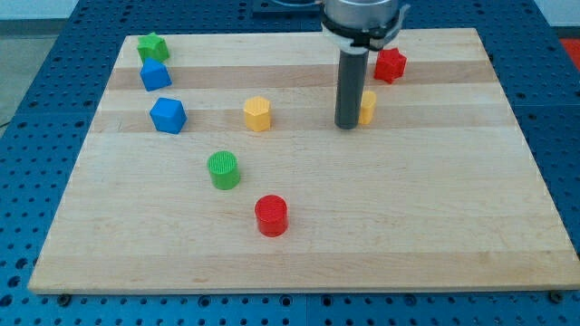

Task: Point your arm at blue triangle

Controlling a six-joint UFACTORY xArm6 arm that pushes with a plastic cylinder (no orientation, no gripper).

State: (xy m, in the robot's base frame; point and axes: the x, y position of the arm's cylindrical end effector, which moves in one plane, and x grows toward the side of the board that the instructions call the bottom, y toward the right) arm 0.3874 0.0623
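Red cylinder (271,215) sits nearest on the wooden board (435,226) over blue pegboard (36,81); no gripper, only my tip (348,126).

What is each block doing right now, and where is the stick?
my tip: down on the board, touching the yellow block at its right
blue triangle: alone, below the green star
blue cube: alone
yellow hexagon: alone
green cylinder: upright
red cylinder: upright
red star: alone

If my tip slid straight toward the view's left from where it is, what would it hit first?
Probably the yellow hexagonal block, roughly level with my tip. Beyond it sits a blue block. Depth is hard to judge, so my tip might pass just below it.
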